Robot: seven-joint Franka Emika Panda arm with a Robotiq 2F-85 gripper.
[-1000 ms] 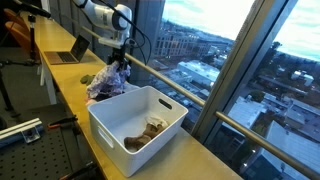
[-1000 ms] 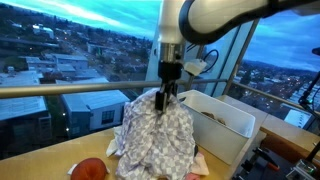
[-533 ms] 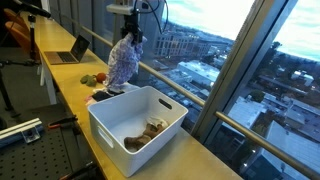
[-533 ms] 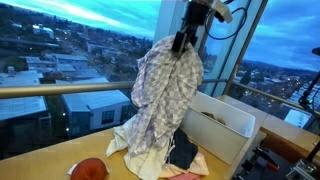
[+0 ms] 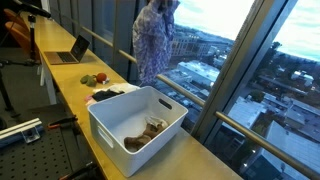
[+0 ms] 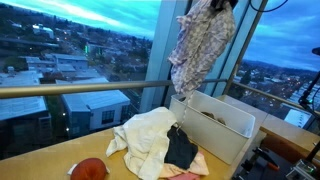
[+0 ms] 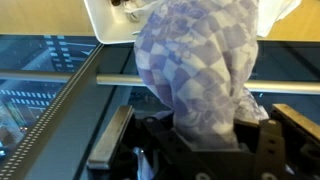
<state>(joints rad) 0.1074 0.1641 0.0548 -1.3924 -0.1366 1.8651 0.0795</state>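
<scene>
The checkered cloth (image 5: 152, 42) hangs high by the window, well above the white bin (image 5: 108, 135) and the clothes pile (image 6: 150, 135); I judge slow, steady motion best, so the loose hem doesn't swing. My gripper (image 7: 208, 138) is clamped fully closed on the cloth's bunched top

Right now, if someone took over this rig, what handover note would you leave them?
Gripper: shut on the checkered cloth, raised high by the window.
Cloth: hangs free, clear of the counter, roughly over the white bin at the corner nearest the pile.
Bin: holds some brown items.
Pile of clothes: on the counter beside the bin, a dark garment on it.
Done: the checkered cloth is off the pile and in the grip.
Left: it is not yet set down anywhere; the pile lies on the counter.
</scene>
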